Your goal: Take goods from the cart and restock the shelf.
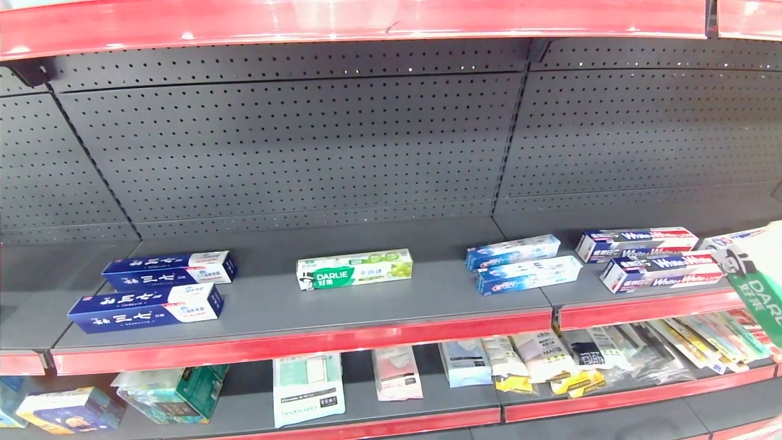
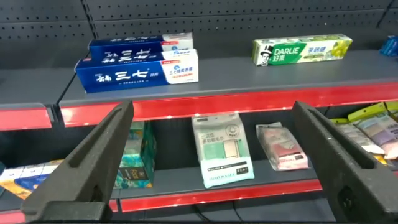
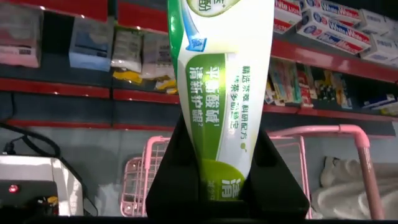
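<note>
My right gripper (image 3: 221,143) is shut on a green and white toothpaste box (image 3: 221,74), which stands upright between its black fingers (image 3: 177,168). The same box (image 1: 757,281) pokes in at the right edge of the head view, beside the shelf (image 1: 366,308). A matching green box (image 1: 354,269) lies mid-shelf. My left gripper (image 2: 217,168) hangs open in front of the shelf's red edge, below the blue boxes (image 2: 137,71) and the green box (image 2: 303,50), with nothing between its fingers (image 2: 87,168).
Two dark blue boxes (image 1: 159,287) lie at the shelf's left, two light blue ones (image 1: 525,264) right of centre, several white, red and dark blue boxes (image 1: 654,256) beyond. Packets (image 1: 308,385) lie on the lower shelf. A pink cart (image 3: 323,134) stands below my right gripper.
</note>
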Available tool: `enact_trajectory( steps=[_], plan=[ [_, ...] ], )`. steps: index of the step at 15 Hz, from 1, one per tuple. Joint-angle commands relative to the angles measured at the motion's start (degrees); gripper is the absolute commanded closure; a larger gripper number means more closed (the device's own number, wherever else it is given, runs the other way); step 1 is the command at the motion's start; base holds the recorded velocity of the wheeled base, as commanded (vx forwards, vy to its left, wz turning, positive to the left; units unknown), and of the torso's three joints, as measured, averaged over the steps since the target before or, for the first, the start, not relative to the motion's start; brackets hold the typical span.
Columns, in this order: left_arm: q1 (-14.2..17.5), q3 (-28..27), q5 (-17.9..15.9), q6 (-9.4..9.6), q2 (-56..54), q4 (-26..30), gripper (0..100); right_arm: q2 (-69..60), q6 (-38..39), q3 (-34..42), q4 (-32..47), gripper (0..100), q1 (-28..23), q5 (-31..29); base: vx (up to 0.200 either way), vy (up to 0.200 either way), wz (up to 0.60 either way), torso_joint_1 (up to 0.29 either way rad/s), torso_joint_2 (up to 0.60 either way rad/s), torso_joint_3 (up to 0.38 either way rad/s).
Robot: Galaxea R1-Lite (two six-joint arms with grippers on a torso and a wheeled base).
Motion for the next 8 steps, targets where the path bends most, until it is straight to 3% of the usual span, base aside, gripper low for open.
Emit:
enact_trajectory(
  steps=[1, 4, 8],
  plan=[
    [-0.04, 0.0, -0.12, 0.22, 0.62, 0.05, 0, 0.24, 2.8, 3.63, -5.37, 100, 0.19, 2.67, 0.0, 0.0, 0.0, 0.0, 0.0, 0.0],
    [-0.04, 0.0, -0.21, 0.31, 0.09, -0.04, 0, 2.43, 7.11, 9.08, -18.47, 100, 0.19, 3.73, 0.0, 0.0, 0.0, 0.0, 0.0, 0.0],
    [0.05, -0.09, -0.12, 0.66, 4.22, -0.13, 0, 3.49, 13.35, 7.15, -19.26, 100, -0.25, 3.11, 0.0, 0.0, 0.0, 0.0, 0.0, 0.0]
  ],
)
